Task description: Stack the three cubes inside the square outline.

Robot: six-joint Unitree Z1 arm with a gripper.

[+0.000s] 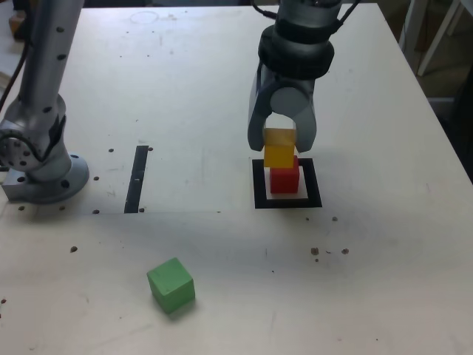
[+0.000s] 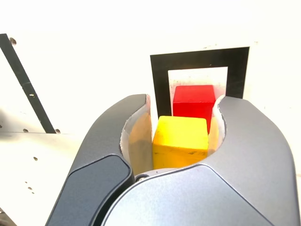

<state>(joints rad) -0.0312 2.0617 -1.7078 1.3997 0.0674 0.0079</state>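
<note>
We have the gripper (image 1: pixel 281 142) closed around the yellow cube (image 1: pixel 279 154), above the red cube (image 1: pixel 284 179) inside the square outline (image 1: pixel 313 185). We judge this the second layer: align, lower, release. The green cube (image 1: pixel 171 285) waits near left; the black strip (image 1: pixel 136 181), left of the square, obstructs nothing.

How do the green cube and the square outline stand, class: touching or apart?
Apart. The exterior view shows bare tabletop between the green cube and the square outline.
</note>
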